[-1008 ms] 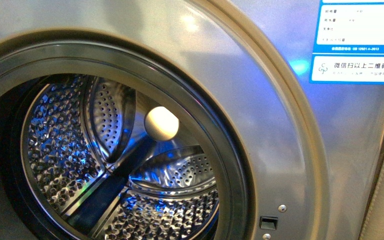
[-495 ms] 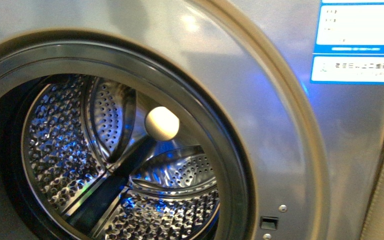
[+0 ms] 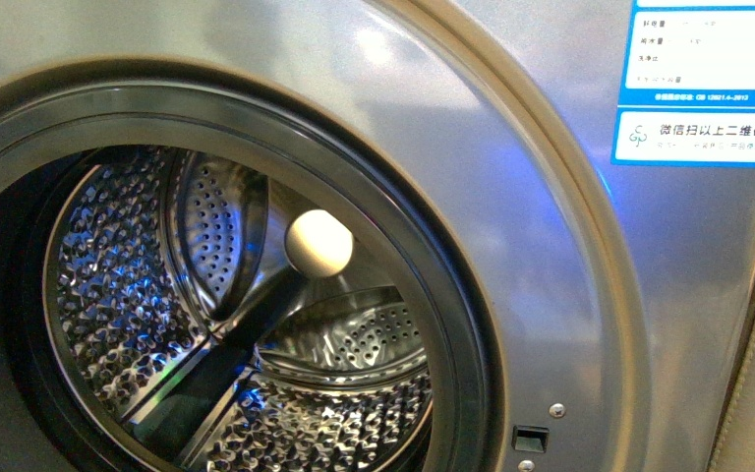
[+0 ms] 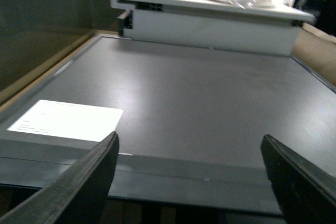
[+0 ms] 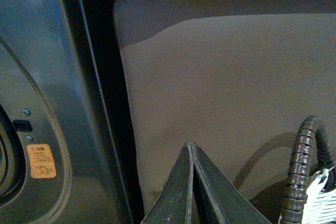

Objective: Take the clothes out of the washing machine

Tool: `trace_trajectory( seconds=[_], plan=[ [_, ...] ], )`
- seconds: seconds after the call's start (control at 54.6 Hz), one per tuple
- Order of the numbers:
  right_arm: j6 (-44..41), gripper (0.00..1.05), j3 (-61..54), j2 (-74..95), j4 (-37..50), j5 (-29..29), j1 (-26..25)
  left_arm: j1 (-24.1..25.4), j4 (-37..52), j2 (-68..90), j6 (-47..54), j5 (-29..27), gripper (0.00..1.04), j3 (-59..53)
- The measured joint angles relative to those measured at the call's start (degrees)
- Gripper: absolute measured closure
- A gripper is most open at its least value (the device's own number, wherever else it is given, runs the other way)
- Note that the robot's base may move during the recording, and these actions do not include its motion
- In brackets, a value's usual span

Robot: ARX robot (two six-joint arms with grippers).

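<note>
Washing machine (image 3: pixel 511 226) drum gaping (no fabric visible), left gripper (image 4: pixel 191 174) spread wide above dark panel (image 4: pixel 199 93), right gripper (image 5: pixel 192 148) pinched closed, empty, beside machine.

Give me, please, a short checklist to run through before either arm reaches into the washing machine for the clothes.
1. Door out of the way: ok, the washing machine mouth is open and the drum shows.
2. Clothes located: not ok, none shows in the visible part of the drum.
3. Left gripper ready to grasp: ok, open and empty, over a dark flat panel.
4. Right gripper ready to grasp: not ok, shut and empty.
5. Arms lined up with the mouth: cannot tell, neither shows in the front view.
</note>
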Motion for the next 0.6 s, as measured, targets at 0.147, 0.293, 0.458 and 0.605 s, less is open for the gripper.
trace_trajectory(
  seconds=[0.147, 0.293, 0.458, 0.605],
  plan=[
    [0.0, 1.02, -2.6, -2.2, 0.4, 0.0, 0.0, 0.8, 22.9, -24.4, 1.9, 1.3, 0.59, -45.3],
    [0.0, 1.02, -2.6, -2.3, 0.4, 0.0, 0.0, 5.6, 35.6, -40.7, 2.2, 5.4, 0.93, -76.8],
    [0.0, 1.02, -2.6, -2.3, 0.4, 0.0, 0.0, 8.3, 41.8, -46.3, 2.5, 9.9, 1.01, -94.3],
    [0.0, 1.02, -2.6, -2.3, 0.4, 0.0, 0.0, 14.3, 45.7, -51.1, 2.5, 15.2, 1.01, -104.0]
  ],
)
